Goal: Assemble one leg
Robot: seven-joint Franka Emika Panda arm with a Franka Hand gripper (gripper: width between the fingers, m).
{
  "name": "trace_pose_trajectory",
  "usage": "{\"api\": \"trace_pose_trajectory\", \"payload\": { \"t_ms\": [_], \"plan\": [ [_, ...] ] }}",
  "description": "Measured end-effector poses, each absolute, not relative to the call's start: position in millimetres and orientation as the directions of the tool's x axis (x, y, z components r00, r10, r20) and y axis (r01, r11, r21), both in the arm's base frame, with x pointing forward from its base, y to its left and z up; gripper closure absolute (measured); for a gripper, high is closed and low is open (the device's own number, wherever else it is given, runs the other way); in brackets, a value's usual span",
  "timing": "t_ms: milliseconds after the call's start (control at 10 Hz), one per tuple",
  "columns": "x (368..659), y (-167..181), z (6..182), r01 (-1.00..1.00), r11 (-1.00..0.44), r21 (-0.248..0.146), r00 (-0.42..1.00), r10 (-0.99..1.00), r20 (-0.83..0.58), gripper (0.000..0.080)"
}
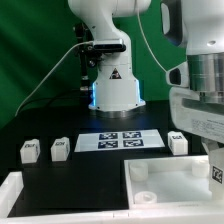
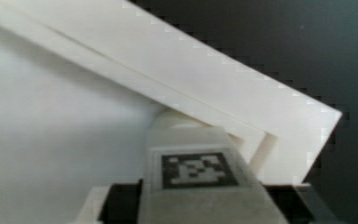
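In the wrist view, my gripper [image 2: 201, 206] is shut on a white leg [image 2: 197, 150] whose black-and-white tag faces the camera. The dark fingers [image 2: 130, 201] sit on either side of the leg. The leg is held at a corner of the large white tray-like panel [image 2: 69, 120], close to its raised rim [image 2: 247, 85]. I cannot tell if the leg touches the panel. In the exterior view, my gripper [image 1: 209, 150] hangs over the panel's [image 1: 175, 195] corner at the exterior view's right, and the held leg shows there. Three loose legs [image 1: 29, 151] [image 1: 60, 148] [image 1: 178, 143] lie on the black table.
The marker board [image 1: 120, 140] lies in front of the robot base [image 1: 112, 85]. A white L-shaped frame [image 1: 22, 196] runs along the front at the exterior view's left. A green backdrop stands behind.
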State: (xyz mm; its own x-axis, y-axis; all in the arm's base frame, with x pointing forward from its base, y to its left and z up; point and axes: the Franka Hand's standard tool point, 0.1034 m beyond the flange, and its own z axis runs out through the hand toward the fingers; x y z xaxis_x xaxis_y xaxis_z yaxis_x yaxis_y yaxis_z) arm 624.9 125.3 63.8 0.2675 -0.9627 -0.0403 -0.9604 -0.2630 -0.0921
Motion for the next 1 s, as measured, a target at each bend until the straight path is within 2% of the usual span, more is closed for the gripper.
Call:
{"api": "trace_pose_trajectory", "payload": {
  "t_ms": [200,300,400,500,800,900,1000],
  "plan": [
    [625.7,127.5,63.7,-0.991,0.067,-0.112,-0.059,-0.996,-0.072,0.0505],
    [625.6,127.1,63.6,-0.976,0.177,-0.125,-0.166,-0.982,-0.094,0.0505],
    [626.5,127.4,64.0,-0.940,0.318,-0.120,-0.304,-0.945,-0.122,0.0505],
    [626.5,127.4,64.1,-0.919,0.377,-0.114,-0.362,-0.923,-0.133,0.0505],
    [626.2,127.7,63.6,-0.925,0.363,-0.115,-0.348,-0.928,-0.134,0.0505],
    [626.2,127.9,63.6,-0.932,0.343,-0.118,-0.328,-0.935,-0.131,0.0322],
    [625.9,128.6,63.6,-0.949,0.288,-0.125,-0.273,-0.954,-0.125,0.0210]
  ]
}}
